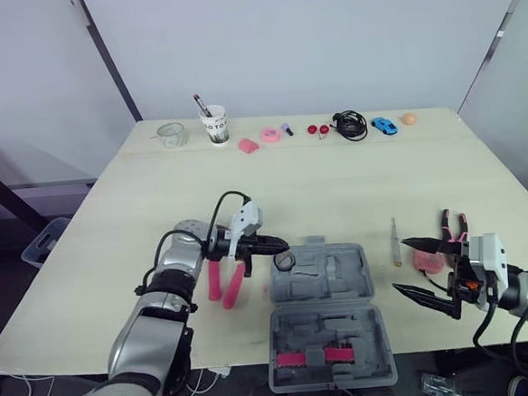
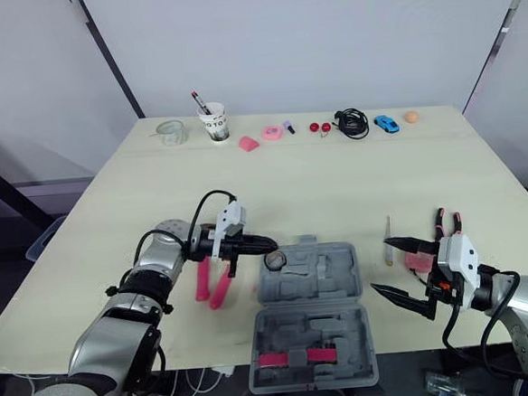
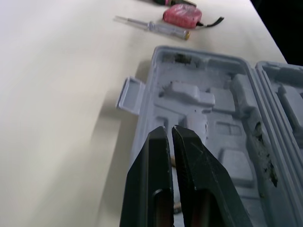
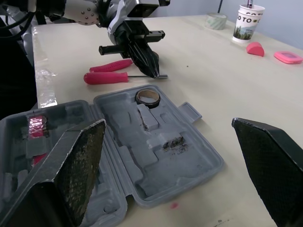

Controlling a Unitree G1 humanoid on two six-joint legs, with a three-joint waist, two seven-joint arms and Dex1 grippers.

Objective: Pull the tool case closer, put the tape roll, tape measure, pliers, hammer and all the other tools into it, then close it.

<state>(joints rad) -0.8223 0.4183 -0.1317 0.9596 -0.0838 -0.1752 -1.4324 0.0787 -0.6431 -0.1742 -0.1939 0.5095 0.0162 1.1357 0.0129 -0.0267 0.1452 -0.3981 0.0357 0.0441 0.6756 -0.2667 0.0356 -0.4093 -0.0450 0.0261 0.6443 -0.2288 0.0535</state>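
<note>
while the tape roll (image 1: 285, 261) lies in the case (image 1: 329, 284), the left hand (image 1: 285, 246) hangs pinched narrow beside it. the right hand (image 1: 399, 265) gapes wide.

A paper cup (image 1: 214, 126), a black cable (image 1: 350, 125) and a blue toy car (image 1: 384, 125) line the table's (image 1: 336, 184) far edge.

The tool case (image 1: 322, 275) is grey, the tape measure (image 3: 182, 13) and tool handles (image 4: 104, 77) pink, the table (image 1: 336, 184) cream.
</note>
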